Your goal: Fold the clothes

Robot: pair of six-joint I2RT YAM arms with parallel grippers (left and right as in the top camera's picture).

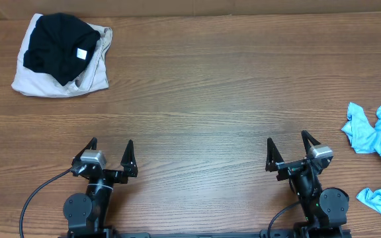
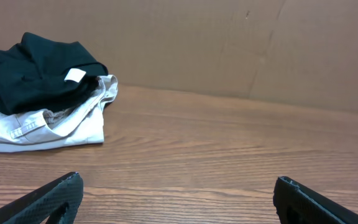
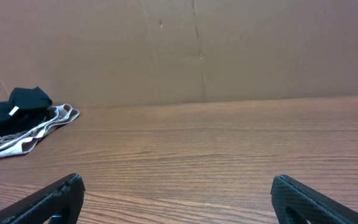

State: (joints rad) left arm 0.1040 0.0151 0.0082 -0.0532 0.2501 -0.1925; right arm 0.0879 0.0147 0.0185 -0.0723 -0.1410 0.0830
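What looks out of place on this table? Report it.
The sky-blue T-shirt lies crumpled at the table's right edge, partly out of frame, while the black garment sits stacked on the beige garment far left. Nothing looks spilled or damaged.

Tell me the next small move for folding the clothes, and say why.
Probably swing the right gripper toward the crumpled sky-blue shirt at the far right. It and the left gripper stand open and empty, the shirt lies nearest that arm, and the black garment already sits on the beige garment at the far left.
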